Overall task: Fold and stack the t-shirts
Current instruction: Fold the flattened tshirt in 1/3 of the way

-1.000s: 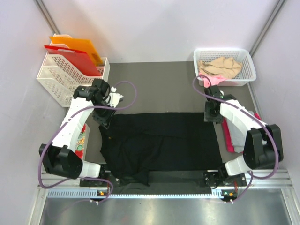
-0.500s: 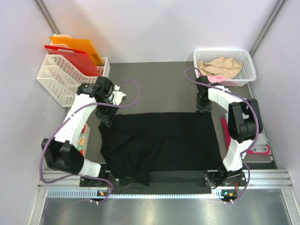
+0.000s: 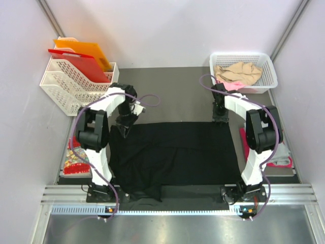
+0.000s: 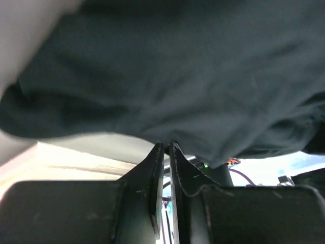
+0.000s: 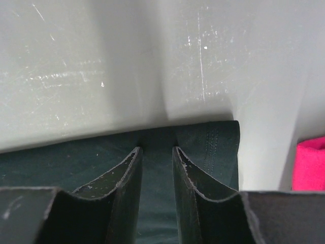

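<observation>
- One black shirt (image 3: 172, 152) lies spread at centre.
- Left claw (image 3: 124, 127) is on its 10 o'clock corner, jaws at a slit. Whether cloth is pinched, cannot tell.
- Right claw (image 3: 221, 119) is at 2 o'clock, jaws narrow, hem between.
- Two shirts at 3 o'clock: magenta (image 3: 246, 145), grey (image 3: 282, 155).
- Two more in the basket (image 3: 242, 54) at 1 o'clock: beige (image 3: 238, 72), pink (image 3: 231, 86).

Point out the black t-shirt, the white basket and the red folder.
black t-shirt (image 3: 193, 152), top view, middle of the spread cloth
white basket (image 3: 256, 89), top view, its near wall
red folder (image 3: 81, 63), top view, its flat face
</observation>
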Motion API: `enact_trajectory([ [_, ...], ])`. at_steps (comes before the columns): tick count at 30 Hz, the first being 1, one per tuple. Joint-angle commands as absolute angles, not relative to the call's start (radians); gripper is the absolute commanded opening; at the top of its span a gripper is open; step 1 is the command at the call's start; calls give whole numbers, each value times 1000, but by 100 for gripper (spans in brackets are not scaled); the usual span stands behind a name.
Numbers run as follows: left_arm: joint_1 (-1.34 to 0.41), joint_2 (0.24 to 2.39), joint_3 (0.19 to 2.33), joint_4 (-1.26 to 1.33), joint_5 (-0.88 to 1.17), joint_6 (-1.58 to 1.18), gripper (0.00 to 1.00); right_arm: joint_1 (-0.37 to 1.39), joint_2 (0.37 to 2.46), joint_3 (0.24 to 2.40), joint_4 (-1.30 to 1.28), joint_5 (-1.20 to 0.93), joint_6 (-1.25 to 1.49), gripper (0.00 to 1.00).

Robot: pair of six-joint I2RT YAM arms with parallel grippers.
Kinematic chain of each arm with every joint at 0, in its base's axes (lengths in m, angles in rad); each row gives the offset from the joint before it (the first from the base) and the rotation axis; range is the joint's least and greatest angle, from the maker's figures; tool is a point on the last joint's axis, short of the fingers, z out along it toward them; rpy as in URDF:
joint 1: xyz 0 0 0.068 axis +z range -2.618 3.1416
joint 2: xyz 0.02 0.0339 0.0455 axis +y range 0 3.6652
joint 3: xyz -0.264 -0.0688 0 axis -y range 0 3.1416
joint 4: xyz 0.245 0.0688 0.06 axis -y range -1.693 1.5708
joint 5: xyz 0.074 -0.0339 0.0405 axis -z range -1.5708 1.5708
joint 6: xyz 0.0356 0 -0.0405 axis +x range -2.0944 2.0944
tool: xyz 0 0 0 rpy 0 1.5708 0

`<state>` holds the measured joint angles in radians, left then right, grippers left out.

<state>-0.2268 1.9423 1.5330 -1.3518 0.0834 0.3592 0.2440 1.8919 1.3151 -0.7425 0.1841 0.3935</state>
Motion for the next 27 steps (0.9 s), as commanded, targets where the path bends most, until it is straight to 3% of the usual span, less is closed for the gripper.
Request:
enact_trajectory([
  [1, -204, 2028, 1623, -1436, 64, 364, 14, 239, 1890, 1307, -716, 202, 383, 30],
  [10, -112, 2195, 1715, -1405, 35, 347, 8, 216, 1940, 1305, -695, 213, 373, 29],
  [18, -45, 2164, 1609, -1325, -57, 368, 6, 192, 2035, 1371, -681, 175, 374, 26],
  [27, -58, 2201, 1756, -1362, -52, 345, 4, 190, 2051, 1393, -690, 147, 371, 22],
])
